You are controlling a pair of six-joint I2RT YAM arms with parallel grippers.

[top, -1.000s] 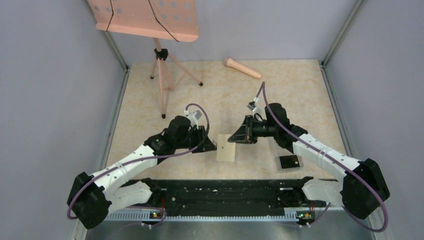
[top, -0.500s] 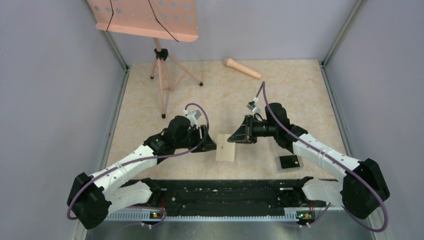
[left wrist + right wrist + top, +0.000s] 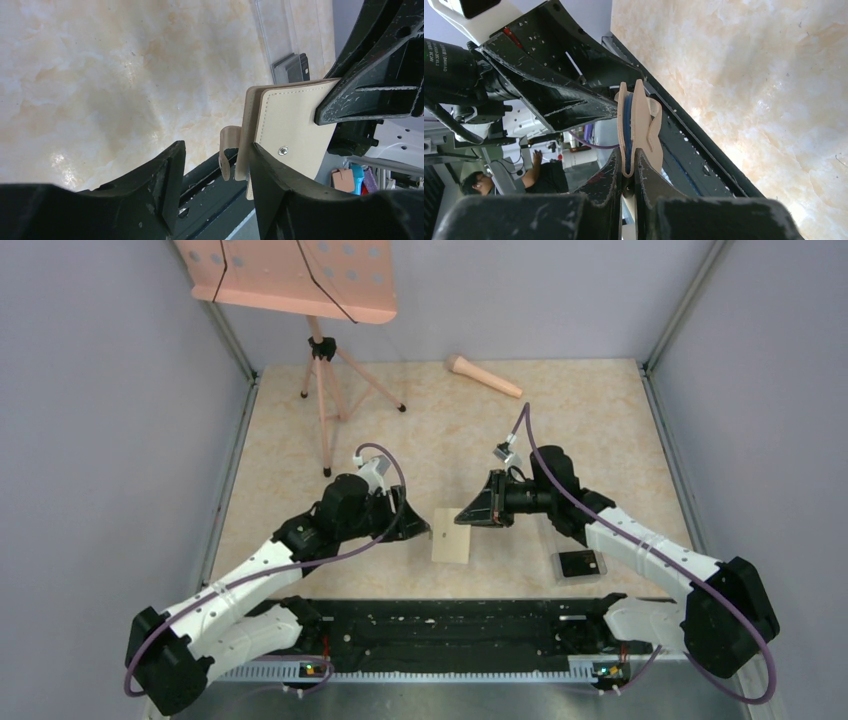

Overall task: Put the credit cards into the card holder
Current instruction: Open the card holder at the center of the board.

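The beige card holder (image 3: 452, 536) hangs off the table, nearly closed, with a snap dot on its outside (image 3: 295, 120) and blue inside (image 3: 628, 120). My right gripper (image 3: 463, 517) is shut on its folded edge (image 3: 626, 156). My left gripper (image 3: 421, 528) is open (image 3: 215, 155); its right finger stands against the holder's lower edge, and the holder's strap tab (image 3: 226, 150) hangs between the jaws. A dark credit card (image 3: 580, 563) lies in the clear plastic box (image 3: 568, 545) at the right; it also shows in the left wrist view (image 3: 290, 67).
A pink music stand (image 3: 300, 280) on a tripod (image 3: 325, 400) stands at the back left. A pink microphone (image 3: 483, 376) lies at the back. A black rail (image 3: 450, 625) runs along the near edge. Grey walls enclose the table.
My left arm has drawn a little to the left, and its gripper has opened wider at the holder. The right arm and the holder have not moved.
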